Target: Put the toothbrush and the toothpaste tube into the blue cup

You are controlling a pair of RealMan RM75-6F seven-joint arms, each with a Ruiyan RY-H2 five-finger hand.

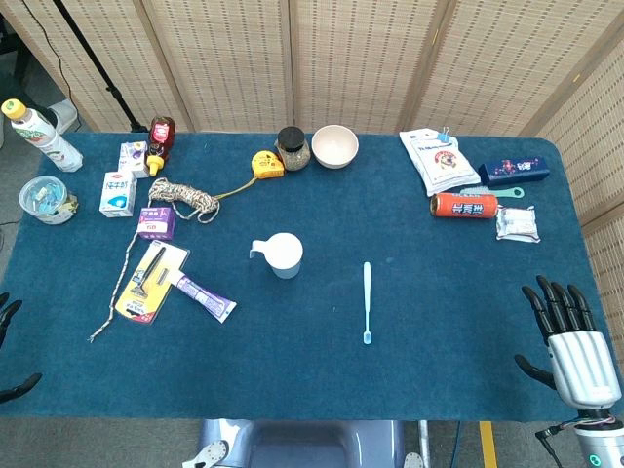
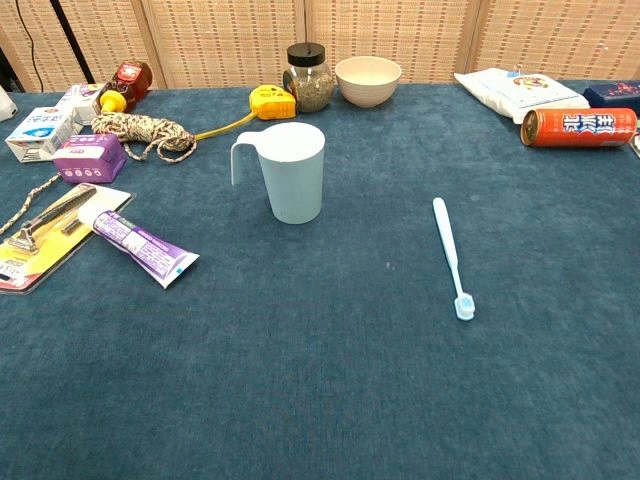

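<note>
The pale blue cup (image 1: 284, 254) (image 2: 295, 170) stands upright near the table's middle, handle to its left. A light blue toothbrush (image 1: 367, 301) (image 2: 450, 257) lies flat to the cup's right, bristle end toward me. The white and purple toothpaste tube (image 1: 204, 295) (image 2: 135, 244) lies to the cup's left, beside a razor card. My right hand (image 1: 567, 336) hovers at the table's near right edge, fingers spread, holding nothing. Only dark fingertips of my left hand (image 1: 10, 351) show at the near left edge. Neither hand appears in the chest view.
A razor on a yellow card (image 1: 148, 281) (image 2: 40, 232) lies by the tube. A rope (image 1: 180, 198), purple box (image 1: 156, 222), jar (image 1: 292, 148), bowl (image 1: 334, 145), tape measure (image 1: 266, 164) and orange can (image 1: 465, 206) line the back. The blue cloth table (image 1: 429, 370) reaches under my hands.
</note>
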